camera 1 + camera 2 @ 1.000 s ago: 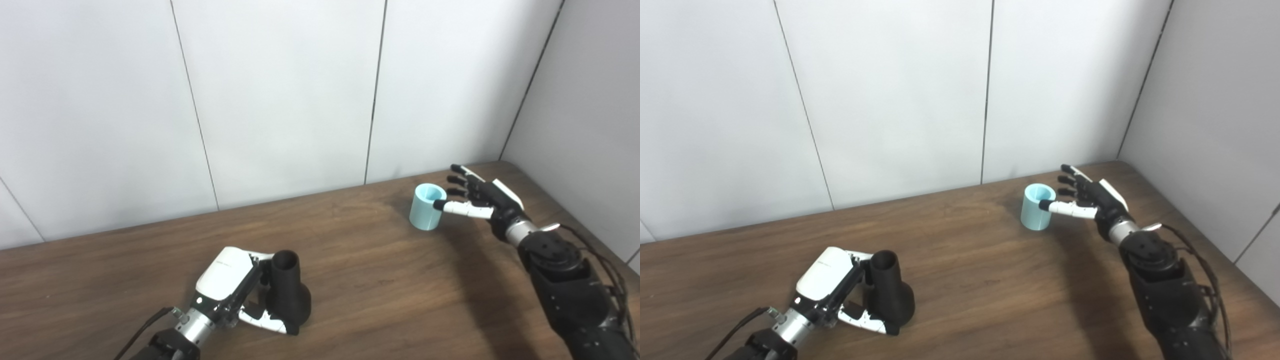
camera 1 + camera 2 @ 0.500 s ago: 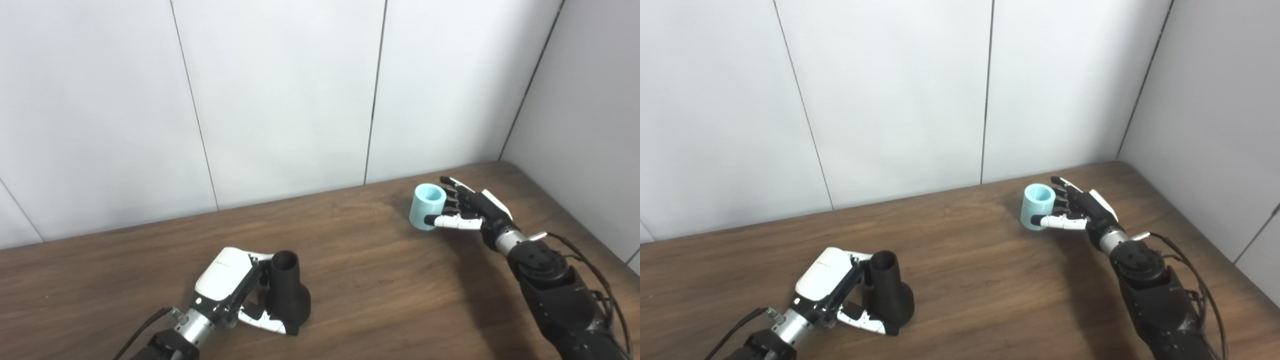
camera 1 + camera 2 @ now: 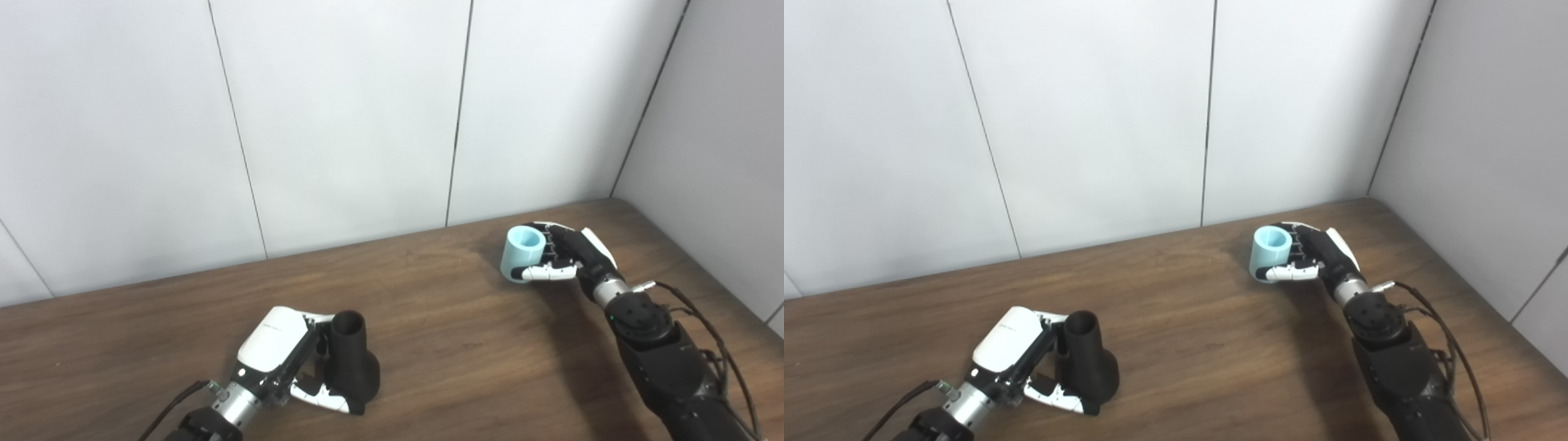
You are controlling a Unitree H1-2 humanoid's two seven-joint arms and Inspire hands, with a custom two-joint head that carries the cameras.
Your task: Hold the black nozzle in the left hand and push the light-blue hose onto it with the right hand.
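A short, round, light-blue plastic hose piece (image 3: 522,253) is standing upright near the far right end of the brown table, its open top facing up. A black plastic nozzle (image 3: 352,363), wide at the bottom and narrow at its open top, is standing upright near the front, well apart from it.

We cannot see the back side of the hose (image 3: 522,253), it is covered by right hand (image 3: 572,257) fingers (image 3: 1297,242). Left hand (image 3: 288,355) hides part of the nozzle (image 3: 353,367). Both arms are cut off at bottom edge.
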